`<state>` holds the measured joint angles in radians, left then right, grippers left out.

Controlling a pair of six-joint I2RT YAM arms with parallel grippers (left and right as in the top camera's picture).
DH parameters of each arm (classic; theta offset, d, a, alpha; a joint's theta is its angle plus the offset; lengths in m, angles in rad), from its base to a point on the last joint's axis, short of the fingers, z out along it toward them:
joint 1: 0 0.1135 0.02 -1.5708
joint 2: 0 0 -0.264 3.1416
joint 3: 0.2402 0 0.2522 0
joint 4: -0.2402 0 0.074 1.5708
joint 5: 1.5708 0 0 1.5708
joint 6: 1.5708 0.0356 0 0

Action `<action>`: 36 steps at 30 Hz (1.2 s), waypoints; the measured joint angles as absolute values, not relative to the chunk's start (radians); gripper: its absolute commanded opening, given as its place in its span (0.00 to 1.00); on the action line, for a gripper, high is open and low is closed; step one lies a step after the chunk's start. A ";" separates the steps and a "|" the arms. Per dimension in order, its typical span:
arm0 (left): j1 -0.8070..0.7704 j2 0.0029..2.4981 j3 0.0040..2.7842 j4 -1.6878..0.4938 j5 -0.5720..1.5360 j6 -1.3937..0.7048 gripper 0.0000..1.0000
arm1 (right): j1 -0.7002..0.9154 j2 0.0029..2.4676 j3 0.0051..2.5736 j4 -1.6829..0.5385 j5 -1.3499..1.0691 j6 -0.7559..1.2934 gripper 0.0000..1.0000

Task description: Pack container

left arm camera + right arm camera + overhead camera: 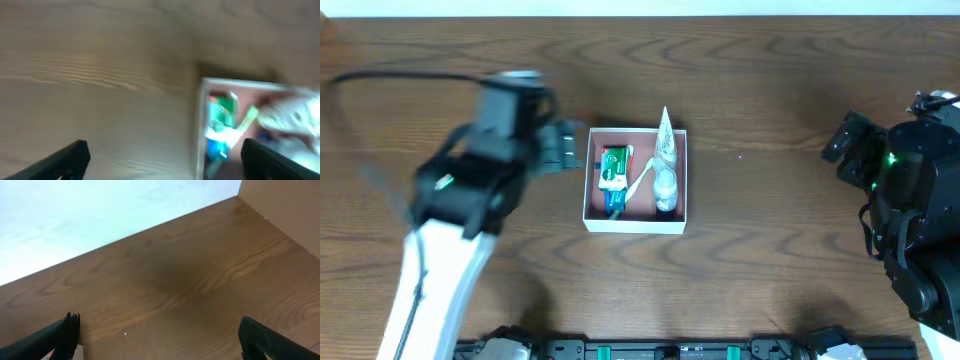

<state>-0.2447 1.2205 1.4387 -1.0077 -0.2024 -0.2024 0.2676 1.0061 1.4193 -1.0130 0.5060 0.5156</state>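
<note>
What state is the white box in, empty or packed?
Packed, at least partly. In the overhead view the box holds a green-and-white packet and a clear bottle inside its walls, covering much of its reddish floor.

You've got a dark wood table (770, 80) with a white strip (640, 6) along its far edge. Inside the container (635, 226), a green-and-white packet (614, 165) lies on the left with a small blue item (615, 203) just nearer than it. On the right is a clear bottle (665, 185), its dark end toward the near edge, with a white pointed wrapper (666, 135) at its far end. A thin pale stick (640, 185) slants between packet and bottle. Your left wrist view is blurred, though the packet and blue item can be made out.
</note>
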 measured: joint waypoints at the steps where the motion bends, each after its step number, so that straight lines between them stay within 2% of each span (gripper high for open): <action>1: -0.218 1.193 1.439 -1.008 -0.215 -0.202 0.98 | 0.268 1.006 1.419 -1.013 0.506 0.516 0.99; 8: -0.096 1.058 1.439 -1.011 -0.255 -0.202 0.98 | 0.268 1.006 1.419 -1.013 0.506 0.516 0.99; 36: -0.092 1.072 1.439 -1.013 -0.262 -0.202 0.98 | 0.268 1.006 1.419 -1.013 0.506 0.516 0.99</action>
<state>-0.0921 1.0718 1.4387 -1.0134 -0.2623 -0.2024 0.2676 1.0061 1.4193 -1.0134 0.5060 0.5156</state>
